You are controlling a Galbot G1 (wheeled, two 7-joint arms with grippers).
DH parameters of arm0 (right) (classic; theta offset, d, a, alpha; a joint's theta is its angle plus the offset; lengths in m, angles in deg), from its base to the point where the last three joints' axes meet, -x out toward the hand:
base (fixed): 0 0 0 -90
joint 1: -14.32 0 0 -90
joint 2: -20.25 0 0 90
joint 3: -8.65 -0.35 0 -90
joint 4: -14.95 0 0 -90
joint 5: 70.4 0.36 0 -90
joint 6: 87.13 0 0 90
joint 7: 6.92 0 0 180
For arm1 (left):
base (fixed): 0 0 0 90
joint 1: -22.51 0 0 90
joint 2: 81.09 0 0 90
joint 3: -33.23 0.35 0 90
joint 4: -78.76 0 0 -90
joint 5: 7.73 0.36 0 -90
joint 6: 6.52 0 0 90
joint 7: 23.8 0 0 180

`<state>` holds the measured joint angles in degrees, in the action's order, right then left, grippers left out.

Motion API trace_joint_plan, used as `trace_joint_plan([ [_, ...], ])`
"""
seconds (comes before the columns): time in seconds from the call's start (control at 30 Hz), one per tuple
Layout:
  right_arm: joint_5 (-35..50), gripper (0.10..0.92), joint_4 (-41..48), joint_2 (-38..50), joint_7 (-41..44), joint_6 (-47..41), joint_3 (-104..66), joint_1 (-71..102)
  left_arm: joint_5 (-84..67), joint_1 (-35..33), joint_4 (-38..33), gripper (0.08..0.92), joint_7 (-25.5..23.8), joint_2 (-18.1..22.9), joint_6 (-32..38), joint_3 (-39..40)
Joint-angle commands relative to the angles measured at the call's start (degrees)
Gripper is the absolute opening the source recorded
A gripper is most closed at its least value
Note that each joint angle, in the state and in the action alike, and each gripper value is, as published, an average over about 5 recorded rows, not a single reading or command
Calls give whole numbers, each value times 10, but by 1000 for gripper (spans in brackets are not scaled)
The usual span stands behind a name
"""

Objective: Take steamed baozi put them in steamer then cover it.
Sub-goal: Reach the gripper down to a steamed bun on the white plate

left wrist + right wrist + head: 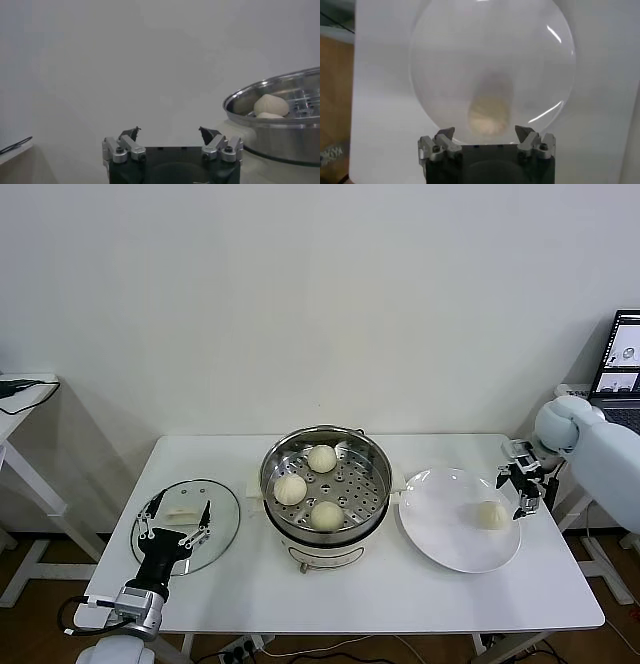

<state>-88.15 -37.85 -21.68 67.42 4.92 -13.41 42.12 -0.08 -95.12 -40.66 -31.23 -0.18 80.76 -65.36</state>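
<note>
Three cream baozi (322, 458) lie on the perforated tray of the steel steamer (277, 461) at the table's middle. A fourth baozi (489, 515) sits on the white plate (440, 529) to the right. My right gripper (522, 483) is open above the plate's right rim, just right of that baozi; the bun (490, 114) shows between its fingers in the right wrist view. The glass cover (220, 524) with a white handle lies flat at the left. My left gripper (175, 522) is open over it, and the steamer (280, 130) shows in its view.
A laptop (620, 369) stands at the far right beyond the table. A side table (20, 399) with a cable stands at the far left. The white table (400, 594) has bare surface along its front edge.
</note>
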Motion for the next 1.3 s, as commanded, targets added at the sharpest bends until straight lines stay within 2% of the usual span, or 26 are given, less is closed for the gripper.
trace_joint_plan([
  [0.03,-51,823,54,-44,-28,7,-42,38,2,0,2,823,-1,1,2,1],
  [1.3,-85,818,52,-59,-24,12,-45,56,6,3,15,823,-1,4,6,1],
])
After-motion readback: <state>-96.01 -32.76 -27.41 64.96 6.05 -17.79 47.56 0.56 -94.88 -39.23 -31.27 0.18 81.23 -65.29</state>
